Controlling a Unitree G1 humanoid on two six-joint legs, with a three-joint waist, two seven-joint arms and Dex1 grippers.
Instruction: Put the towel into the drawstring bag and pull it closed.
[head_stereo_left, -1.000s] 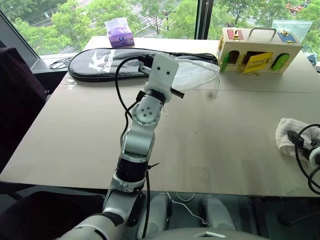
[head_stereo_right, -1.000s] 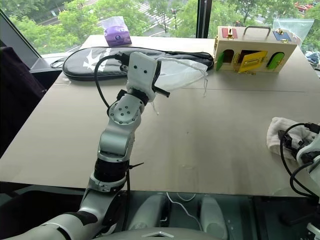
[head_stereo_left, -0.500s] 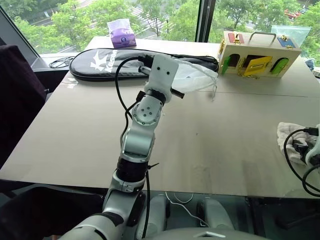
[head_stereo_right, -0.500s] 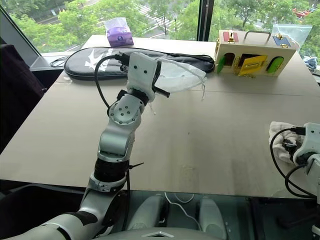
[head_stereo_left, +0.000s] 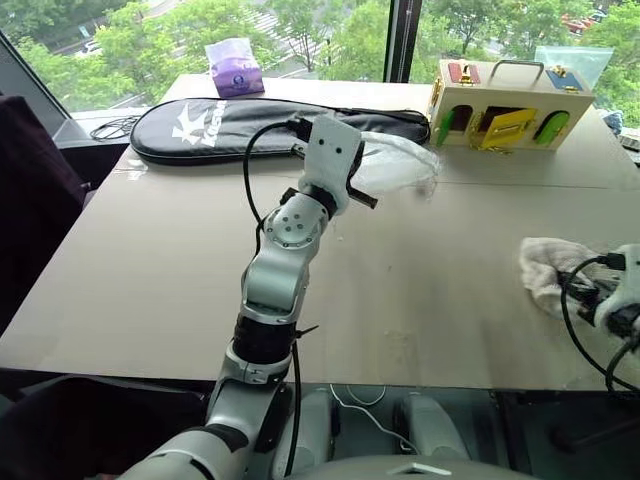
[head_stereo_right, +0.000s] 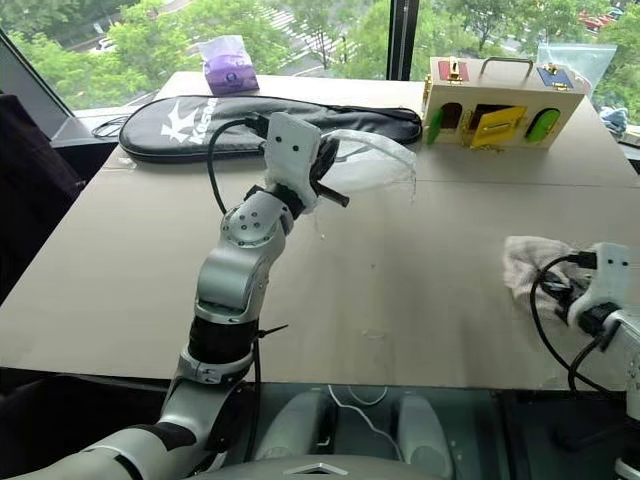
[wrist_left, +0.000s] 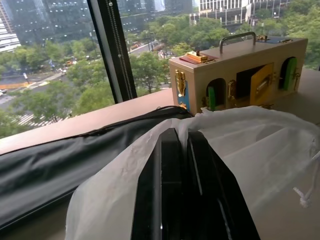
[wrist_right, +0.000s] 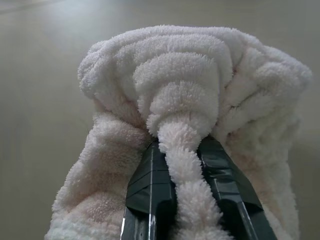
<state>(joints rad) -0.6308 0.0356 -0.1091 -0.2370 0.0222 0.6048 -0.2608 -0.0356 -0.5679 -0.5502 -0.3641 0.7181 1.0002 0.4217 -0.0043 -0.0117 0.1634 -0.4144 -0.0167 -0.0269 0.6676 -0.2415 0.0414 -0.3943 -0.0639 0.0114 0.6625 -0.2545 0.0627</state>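
Towel (wrist_right: 200, 90) pinched in your right hand (wrist_right: 186, 200), drawstring bag (wrist_left: 250, 150) gripped by your left hand (wrist_left: 182, 165); next, carry towel to bag's mouth.

My left arm is reaching forward over the middle of the table, forearm raised, wrist angling toward my right. My left gripper (wrist_left: 182, 165) is pinching the drawstring bag (wrist_left: 260, 150) with fingers fully together. My right arm is sitting low at the table's right edge, right gripper (wrist_right: 185, 165) clamping a fold of the towel (wrist_right: 195, 85).

Silver-white jointed arms, black cables, black pincers
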